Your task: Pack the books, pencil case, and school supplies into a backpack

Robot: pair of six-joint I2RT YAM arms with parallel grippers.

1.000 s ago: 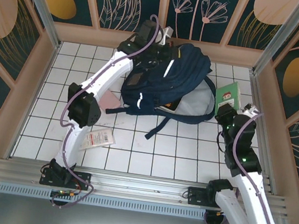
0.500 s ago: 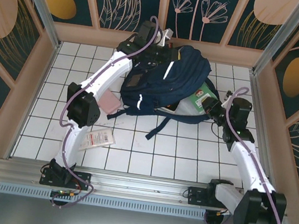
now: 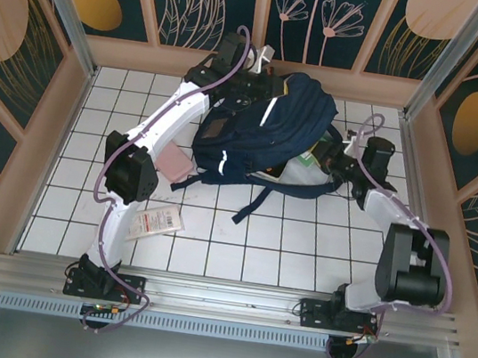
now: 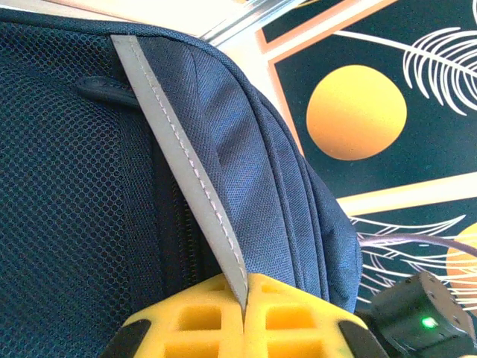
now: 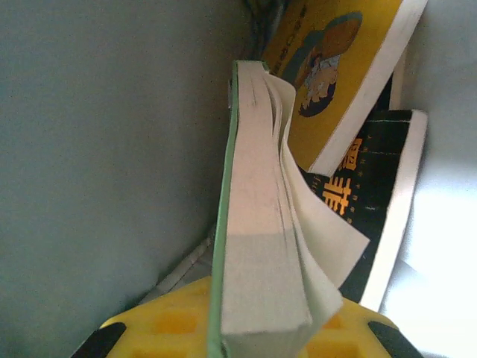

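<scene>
Orange book [image 5: 335, 67] and black book [image 5: 373, 186] already in the backpack [image 3: 255, 132]; right tool [image 5: 257, 332] grips the green book [image 5: 261, 224] there. Left tool [image 4: 244, 298] is pinched shut on its stripe [image 4: 186, 171], and the packet [image 3: 156, 221] at 7 o'clock isn't packed yet.

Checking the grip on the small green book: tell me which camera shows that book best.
Right wrist: the green book stands edge-on, clamped in the right gripper, pages fanned, beside the orange-yellow book inside the backpack. Top external gives a green sliver at the backpack's mouth. Left wrist looks at the backpack's reflective stripe.
</scene>
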